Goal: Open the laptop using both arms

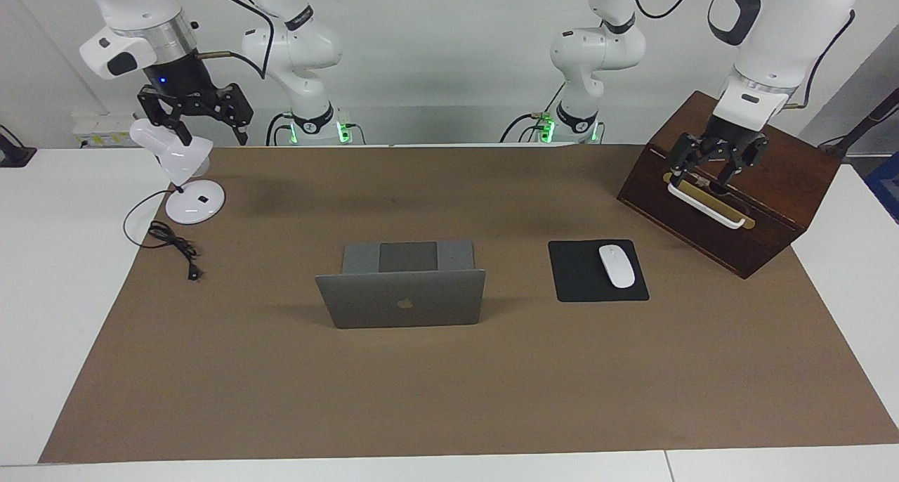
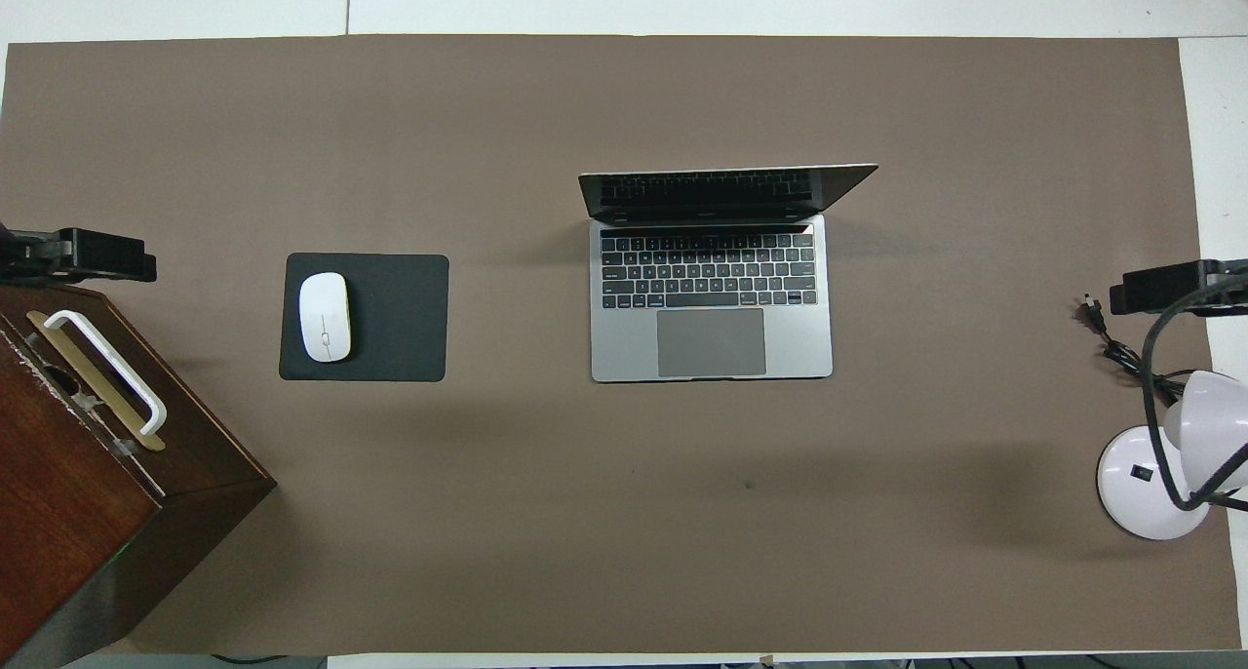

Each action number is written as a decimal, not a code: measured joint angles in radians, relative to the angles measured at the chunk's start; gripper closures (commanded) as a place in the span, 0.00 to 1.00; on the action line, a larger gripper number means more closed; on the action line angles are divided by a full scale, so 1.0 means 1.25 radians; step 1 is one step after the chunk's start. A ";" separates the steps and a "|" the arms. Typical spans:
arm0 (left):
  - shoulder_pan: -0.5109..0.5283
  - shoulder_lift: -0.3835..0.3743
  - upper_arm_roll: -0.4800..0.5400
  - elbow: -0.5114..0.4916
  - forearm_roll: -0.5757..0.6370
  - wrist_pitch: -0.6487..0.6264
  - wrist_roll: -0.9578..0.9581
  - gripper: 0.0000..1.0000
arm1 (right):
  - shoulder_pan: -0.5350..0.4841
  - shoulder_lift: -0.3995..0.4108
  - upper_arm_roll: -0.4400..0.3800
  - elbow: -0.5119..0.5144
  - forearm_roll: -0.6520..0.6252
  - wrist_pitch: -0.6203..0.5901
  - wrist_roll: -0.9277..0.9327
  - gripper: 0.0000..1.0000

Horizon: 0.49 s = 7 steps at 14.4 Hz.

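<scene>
- The laptop point(image 1: 402, 296) stands open mid-worktop, beside the mouse pad point(image 1: 597, 271).
- Left pincer point(image 1: 709, 175) hangs spread and empty over the wooden box point(image 1: 772, 187).
- Right pincer point(image 1: 200, 120) hangs spread, empty, over the lamp point(image 1: 175, 162).

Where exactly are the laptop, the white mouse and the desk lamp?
laptop point(image 1: 402, 299): facing view, on the lid beside its logo.
white mouse point(image 2: 325, 316): overhead view, middle of its top.
desk lamp point(image 1: 195, 202): facing view, on its round base.

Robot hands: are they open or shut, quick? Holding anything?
Left gripper: open, holding nothing, over the wooden box.
Right gripper: open, holding nothing, above the lamp.
</scene>
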<state>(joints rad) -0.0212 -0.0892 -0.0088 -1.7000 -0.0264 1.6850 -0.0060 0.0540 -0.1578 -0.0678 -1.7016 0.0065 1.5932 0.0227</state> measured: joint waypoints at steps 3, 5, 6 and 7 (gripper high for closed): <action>-0.001 0.022 -0.004 0.057 0.000 -0.059 0.000 0.00 | 0.000 0.002 -0.002 -0.003 0.000 0.014 -0.013 0.00; -0.001 0.031 -0.004 0.058 0.000 -0.067 -0.001 0.00 | 0.002 0.003 -0.002 -0.003 0.000 0.016 -0.015 0.00; 0.000 0.036 -0.004 0.058 0.000 -0.072 -0.002 0.00 | 0.003 0.004 -0.002 -0.003 0.000 0.016 -0.015 0.00; 0.000 0.038 -0.003 0.058 0.000 -0.074 -0.003 0.00 | 0.002 0.004 -0.002 -0.004 0.000 0.016 -0.015 0.00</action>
<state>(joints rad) -0.0213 -0.0413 -0.0121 -1.6279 -0.0264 1.5930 -0.0097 0.0568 -0.1524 -0.0700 -1.7061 0.0065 1.6130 0.0044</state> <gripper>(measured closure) 0.000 0.000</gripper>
